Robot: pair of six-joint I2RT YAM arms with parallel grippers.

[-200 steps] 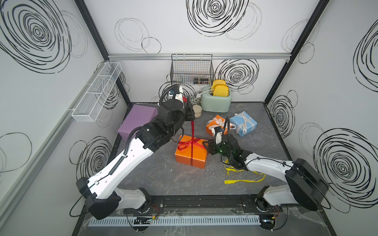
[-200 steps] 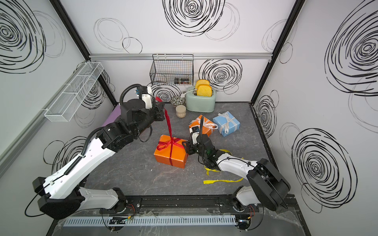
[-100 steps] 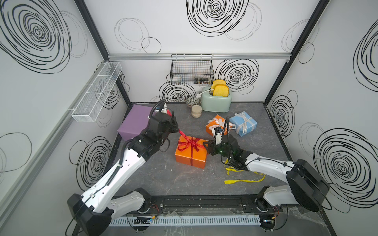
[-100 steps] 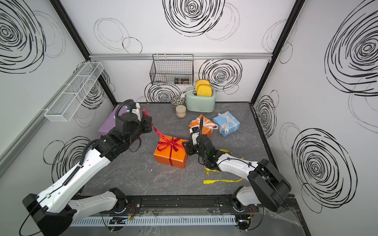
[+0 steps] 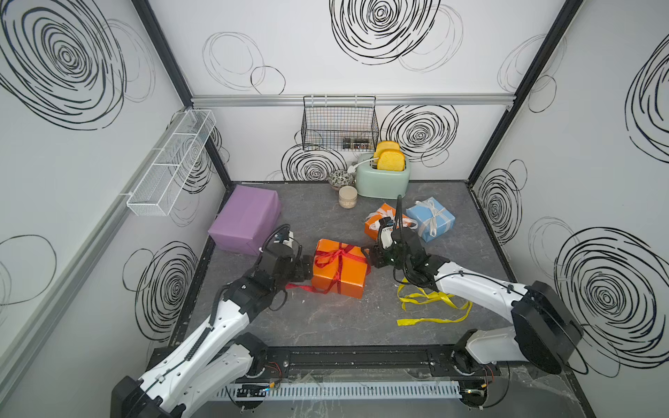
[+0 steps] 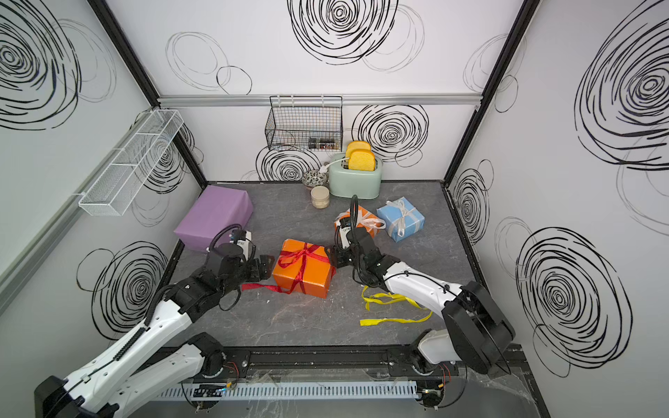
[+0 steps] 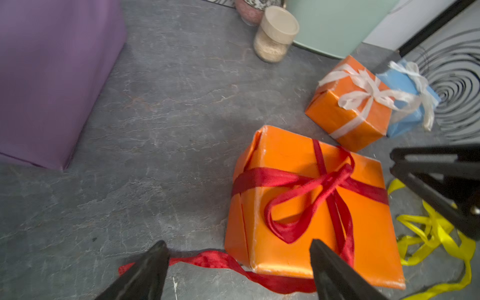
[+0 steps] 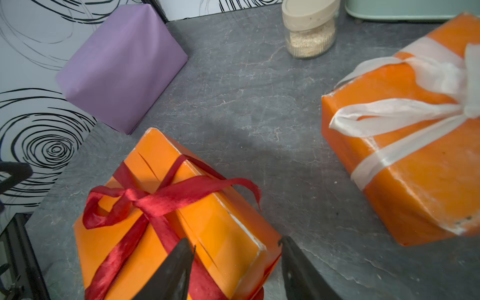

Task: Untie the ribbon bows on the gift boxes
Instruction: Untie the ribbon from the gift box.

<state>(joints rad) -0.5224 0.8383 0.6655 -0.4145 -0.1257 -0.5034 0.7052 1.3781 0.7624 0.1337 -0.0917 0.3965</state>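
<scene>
Left fingers [image 7: 145,272] wide, empty, near the red ribbon [image 7: 207,259]; right fingers [image 8: 176,270] half-open astride the larger orange box [image 8: 220,228] corner.

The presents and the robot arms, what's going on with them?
They're untying gift bows. The left gripper is open beside the middle orange box, whose red ribbon is partly undone, one end lying on the table. The right gripper straddles that box's opposite corner; whether it squeezes is unclear. A yellow ribbon lies loose. The small orange box and blue box have tied white bows.
</scene>
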